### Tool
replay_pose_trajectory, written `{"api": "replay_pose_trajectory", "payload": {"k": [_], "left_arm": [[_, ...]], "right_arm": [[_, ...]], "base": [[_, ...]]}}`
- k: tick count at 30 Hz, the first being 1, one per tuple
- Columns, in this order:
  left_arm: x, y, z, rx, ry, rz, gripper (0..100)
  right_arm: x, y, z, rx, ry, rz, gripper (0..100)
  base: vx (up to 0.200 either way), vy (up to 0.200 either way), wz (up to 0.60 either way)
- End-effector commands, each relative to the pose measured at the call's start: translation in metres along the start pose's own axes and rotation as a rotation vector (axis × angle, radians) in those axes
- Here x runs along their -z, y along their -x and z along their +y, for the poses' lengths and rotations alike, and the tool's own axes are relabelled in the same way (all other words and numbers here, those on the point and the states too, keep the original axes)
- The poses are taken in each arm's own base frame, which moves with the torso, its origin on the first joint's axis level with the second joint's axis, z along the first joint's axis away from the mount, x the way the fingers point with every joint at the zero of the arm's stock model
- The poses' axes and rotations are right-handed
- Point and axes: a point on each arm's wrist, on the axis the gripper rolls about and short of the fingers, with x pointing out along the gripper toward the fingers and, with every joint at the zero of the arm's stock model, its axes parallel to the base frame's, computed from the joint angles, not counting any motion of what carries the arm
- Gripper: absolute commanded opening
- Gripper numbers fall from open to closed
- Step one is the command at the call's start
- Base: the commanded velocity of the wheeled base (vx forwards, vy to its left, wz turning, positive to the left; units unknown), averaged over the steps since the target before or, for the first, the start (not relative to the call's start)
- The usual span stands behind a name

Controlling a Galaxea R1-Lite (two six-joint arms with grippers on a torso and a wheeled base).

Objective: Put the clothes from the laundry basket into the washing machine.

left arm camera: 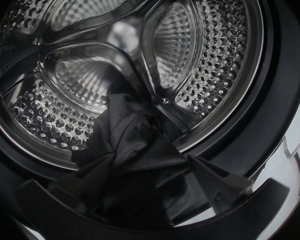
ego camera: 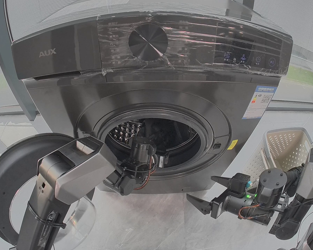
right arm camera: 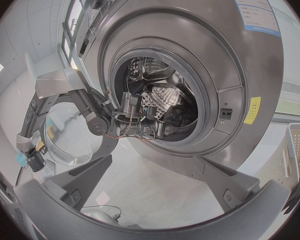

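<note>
The washing machine [ego camera: 184, 98] is standing with its door [ego camera: 10, 171] swung open to the robot's left. The left arm is reaching through the round opening, and the left gripper [left arm camera: 140, 164] is sitting at the lower lip of the drum [left arm camera: 73, 80] with its fingers [left arm camera: 223, 180] spread wide. A black garment [left arm camera: 126, 124] is lying bunched between those fingers and extending up onto the perforated drum wall; the fingers are closing on it. From the right wrist view the same garment [right arm camera: 178, 114] is showing just inside the opening, past the left wrist. The right gripper [ego camera: 201, 188] is hovering low over the floor [ego camera: 153, 223] in front of the machine, jaws wide and holding nothing. The laundry basket [ego camera: 288, 146] is standing beside the machine on the robot's right, just behind the right arm.
</note>
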Motion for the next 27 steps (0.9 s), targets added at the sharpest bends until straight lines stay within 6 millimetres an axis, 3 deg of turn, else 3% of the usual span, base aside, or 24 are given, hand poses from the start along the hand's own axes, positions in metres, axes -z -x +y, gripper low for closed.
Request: {"api": "replay_pose_trajectory", "payload": {"k": [1,5,13,18,27], "left_arm": [[0.008,-0.004,0.0,-0.001,0.0,0.02,0],[0.002,-0.004,-0.001,0.001,0.004,-0.001,0],[-0.047,-0.017,0.003,-0.015,0.074,-0.212,0],[-0.059,-0.034,0.014,-0.087,0.104,-0.308,0],[-0.072,-0.046,0.025,-0.113,0.13,-0.382,0]], "right_arm": [[-0.001,0.0,0.001,-0.003,0.001,-0.004,100],[0.0,0.0,0.001,-0.003,0.001,-0.002,100],[0.0,0.0,0.001,-0.003,0.001,-0.002,100],[-0.001,0.001,0.0,-0.001,0.0,-0.002,100],[0.0,0.001,-0.001,0.005,-0.003,-0.002,100]], "base": [[0.0,0.0,0.0],[0.0,0.0,0.0],[0.0,0.0,0.0],[0.0,0.0,0.0],[0.0,0.0,0.0]]}}
